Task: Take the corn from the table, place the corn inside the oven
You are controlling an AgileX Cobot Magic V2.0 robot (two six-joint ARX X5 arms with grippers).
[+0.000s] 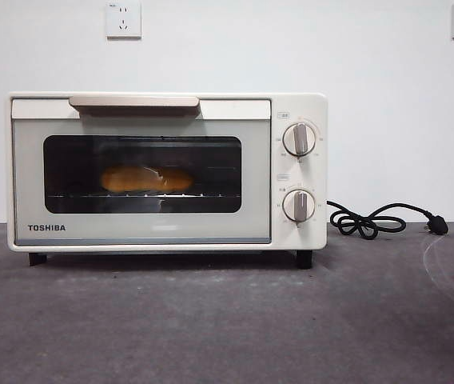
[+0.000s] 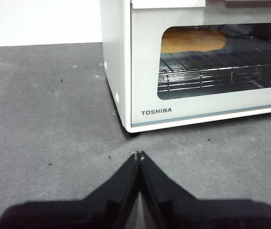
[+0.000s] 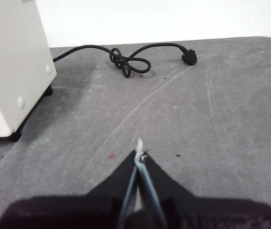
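Observation:
The corn (image 1: 147, 178) lies on the wire rack inside the cream-white TOSHIBA oven (image 1: 167, 170), seen through the dark glass of the closed door. From the left wrist view the corn (image 2: 193, 40) shows at the back of the rack inside the oven (image 2: 173, 102). My left gripper (image 2: 139, 155) is shut and empty over the table (image 2: 45, 129), a little in front of the oven's front corner. My right gripper (image 3: 140, 151) is shut and empty over the table (image 3: 221, 124), off to the side of the oven (image 3: 11, 67). Neither arm shows in the front view.
The oven's black cord (image 1: 375, 220) lies coiled on the table beside the knobs, its plug (image 3: 189, 57) toward the table's far edge. Two wall sockets (image 1: 123, 20) sit on the white wall behind. Pale scratch marks cross the table near the right gripper.

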